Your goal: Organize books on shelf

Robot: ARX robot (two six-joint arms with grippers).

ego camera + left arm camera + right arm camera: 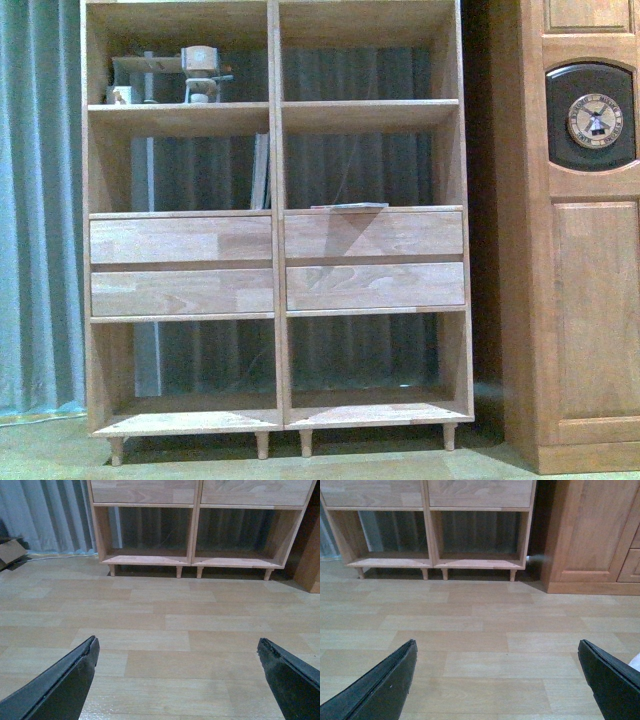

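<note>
Plainly, the left tool (176, 641) gapes wide above bare floor (160, 615), gripping nothing. The right tool (496, 643) is spread just as wide and is also empty. Open planks run from both to the shelf (180, 240), which stands between a curtain (40, 200) and a darker cabinet (590, 330). Above the drawers, an upright book (260, 170) stands against the centre divider; a flat book (350, 206) lies at the front lip of the neighbouring right compartment. Lettering on the cabinet's round emblem (595, 120) is too small to read.
</note>
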